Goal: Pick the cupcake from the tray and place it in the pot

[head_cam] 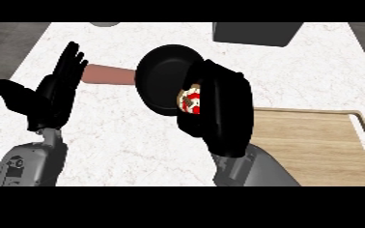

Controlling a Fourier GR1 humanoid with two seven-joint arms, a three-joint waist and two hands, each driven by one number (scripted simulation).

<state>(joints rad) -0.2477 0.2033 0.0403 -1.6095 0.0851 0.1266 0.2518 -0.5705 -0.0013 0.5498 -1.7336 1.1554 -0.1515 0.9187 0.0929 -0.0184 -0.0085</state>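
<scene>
Right hand clamped on cupcake at the pot's rim; left hand idle.

The right hand [221, 108] has its fingers curled round the cupcake [190, 100], of which only a red, white and brown patch shows, held at the near right edge of the black pot [162, 79]. The pot's interior shows dark, contents not discernible; its reddish handle [107, 74] points left. The wooden tray [314, 135] lies to the right on the marble counter [143, 140]. The left hand [61, 89] rests open at the left, fingers up.
</scene>
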